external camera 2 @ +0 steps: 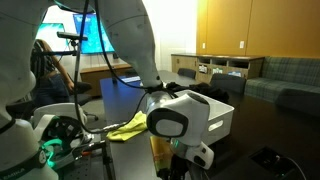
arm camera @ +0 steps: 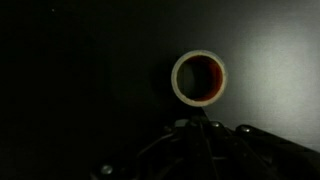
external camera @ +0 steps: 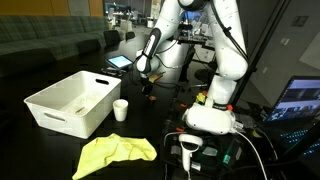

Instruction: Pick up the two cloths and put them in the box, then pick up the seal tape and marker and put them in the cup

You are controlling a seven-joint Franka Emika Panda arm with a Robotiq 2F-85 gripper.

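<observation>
Black fingers of the tool (arm camera: 203,130) meet at the bottom edge of the wrist view. They are drawn fully together. Nothing shows between them, though the picture is very dark there. Just beyond the fingertips, straight ahead, lies the roll of tape (arm camera: 199,77). It is a cream ring with a reddish inner wall, flat on the dark surface (arm camera: 80,70), its hole facing up. Being round, it has no long axis. What matters is that it sits ahead of the tips, not between them. To take it, the tool would likely have to open and move forward over one wall of the ring. In an exterior view the tool hangs low over the surface. The paper cup (external camera: 121,109) stands near it, and the white box (external camera: 68,103) is beyond that. The yellow cloth (external camera: 118,152) lies on the surface outside the white box. The marker is not visible.
</observation>
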